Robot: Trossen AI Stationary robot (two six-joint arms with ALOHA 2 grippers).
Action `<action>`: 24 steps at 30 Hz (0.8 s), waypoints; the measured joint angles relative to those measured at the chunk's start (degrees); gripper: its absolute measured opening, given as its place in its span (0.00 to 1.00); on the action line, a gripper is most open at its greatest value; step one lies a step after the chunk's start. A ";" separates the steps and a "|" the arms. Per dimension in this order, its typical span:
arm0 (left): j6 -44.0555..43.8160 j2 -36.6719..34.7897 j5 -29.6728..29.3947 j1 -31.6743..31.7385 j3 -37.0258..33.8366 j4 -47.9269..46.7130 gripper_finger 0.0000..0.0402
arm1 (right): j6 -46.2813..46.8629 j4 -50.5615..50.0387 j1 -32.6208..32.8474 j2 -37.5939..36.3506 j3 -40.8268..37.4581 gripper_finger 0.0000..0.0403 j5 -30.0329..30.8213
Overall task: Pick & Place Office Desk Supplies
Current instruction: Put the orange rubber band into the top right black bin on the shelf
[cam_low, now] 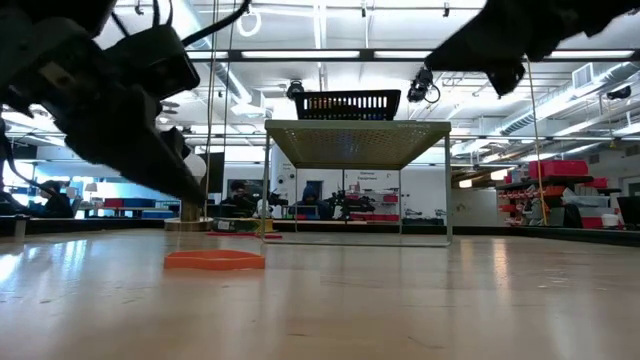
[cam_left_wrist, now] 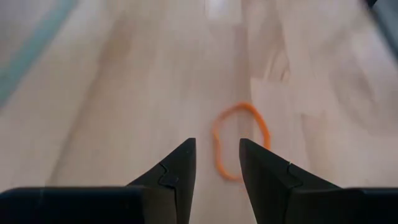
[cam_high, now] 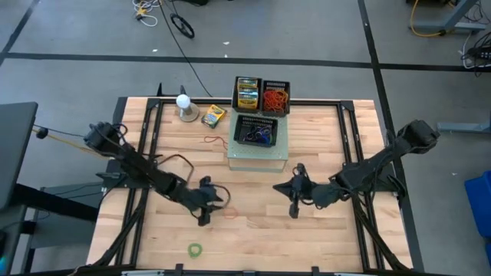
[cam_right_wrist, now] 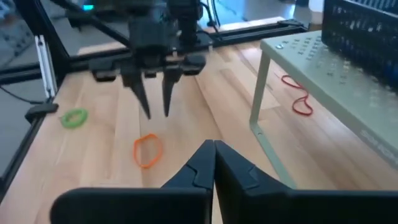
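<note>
Bare wood lay open between the left gripper and right gripper — the raised stand blocked the table's far middle.

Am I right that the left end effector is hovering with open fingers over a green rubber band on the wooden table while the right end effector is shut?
Not quite: the rubber band under the left end effector is orange, as the left wrist view shows. The green band lies apart, nearer the table's front edge. The rest holds: the left fingers are open and the right end effector is shut.

Three loose rubber bands lie on the tabletop: one orange, one green, one red. One crayon box lies loose, and three black baskets sit by the far edge
</note>
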 joint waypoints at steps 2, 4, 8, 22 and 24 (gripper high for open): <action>-0.93 2.29 -0.05 -1.19 3.70 -5.61 0.32 | -0.20 4.40 0.57 0.00 -2.47 0.04 1.01; -1.35 4.19 0.02 -2.22 6.78 -9.98 0.32 | -0.38 6.75 0.72 0.00 -4.02 0.05 1.90; -2.02 7.53 0.65 -3.56 12.01 -16.24 0.35 | -0.09 7.65 0.72 0.00 -5.53 0.03 2.50; -0.01 14.54 3.16 -4.11 18.34 -20.86 0.48 | -2.59 10.07 0.87 0.00 -5.84 0.02 2.44; -0.46 15.00 2.64 -4.07 18.36 -20.87 0.38 | -2.58 10.26 0.87 0.00 -5.82 0.02 2.42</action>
